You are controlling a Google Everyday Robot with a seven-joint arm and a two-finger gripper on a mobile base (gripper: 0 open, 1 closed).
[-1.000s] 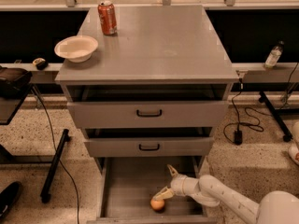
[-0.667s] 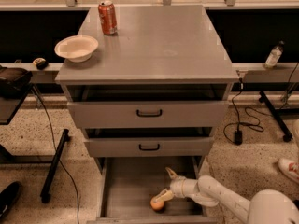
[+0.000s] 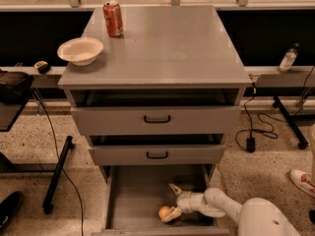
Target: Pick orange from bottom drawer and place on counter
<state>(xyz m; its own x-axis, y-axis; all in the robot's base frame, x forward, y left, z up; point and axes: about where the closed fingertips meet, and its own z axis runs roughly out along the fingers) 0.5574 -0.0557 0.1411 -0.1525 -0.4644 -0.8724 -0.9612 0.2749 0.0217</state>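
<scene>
Speckled terrazzo floor around grey metal cabinet (image 3: 206, 121); smooth, slightly glossy square bench (image 3: 167, 48) bearing round white bowl (image 3: 80, 50) and red soda can (image 3: 113, 18). Bottom drawer (image 3: 138, 191) pulled out, flat grey floor holding small round orange (image 3: 164, 212), just beside lower finger of white end effector (image 3: 172, 201), fingers spread apart.

Glossy white rounded arm (image 3: 224, 206) segments, cream-fingered end effector (image 3: 172, 201) down inside the bottom drawer (image 3: 135, 191).

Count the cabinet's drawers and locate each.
3. Top drawer under the counter, middle drawer below it, bottom drawer pulled out at floor level, holding the orange with the gripper beside it.
</scene>
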